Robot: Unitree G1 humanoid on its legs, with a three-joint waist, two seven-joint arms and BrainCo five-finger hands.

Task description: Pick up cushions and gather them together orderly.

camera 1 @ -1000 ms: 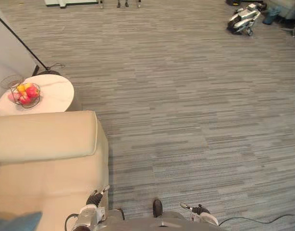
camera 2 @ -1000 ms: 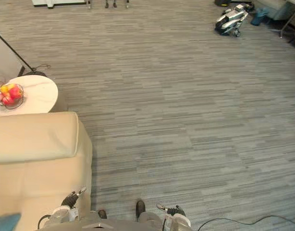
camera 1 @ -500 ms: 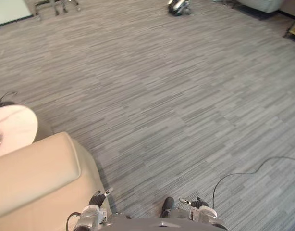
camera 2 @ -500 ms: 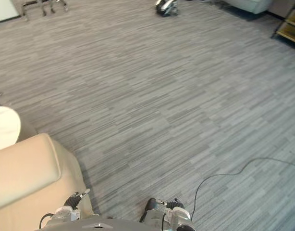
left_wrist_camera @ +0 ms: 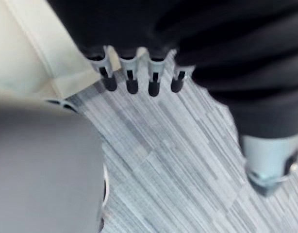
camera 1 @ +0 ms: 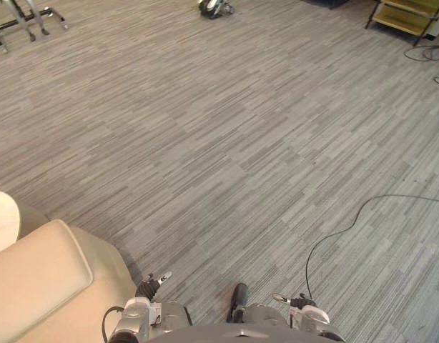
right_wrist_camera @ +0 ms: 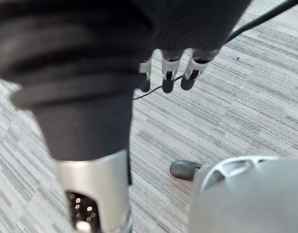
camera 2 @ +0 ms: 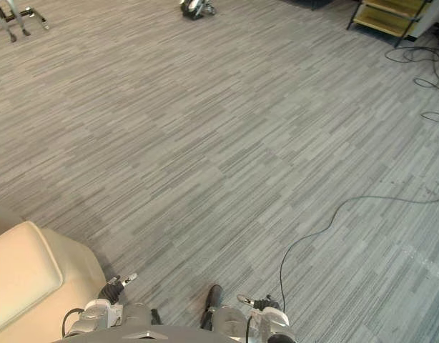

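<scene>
With left hand (camera 1: pixel 149 287) just beside the sofa (camera 1: pixel 35 280) and right hand (camera 1: pixel 296 302) farther off, all fingers (left_wrist_camera: pixel 132 83) slack and holding no cushion, the robot seems to be searching; next it must find one.

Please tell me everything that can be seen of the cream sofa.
The sofa is cream, with a smooth cover that looks like leather. One corner shows at the lower left of the head views: a thick padded top with a seam along its edge, and a plain side going down to the grey carpet. A white table stands beside it. The left hand hangs close by, open.
</scene>
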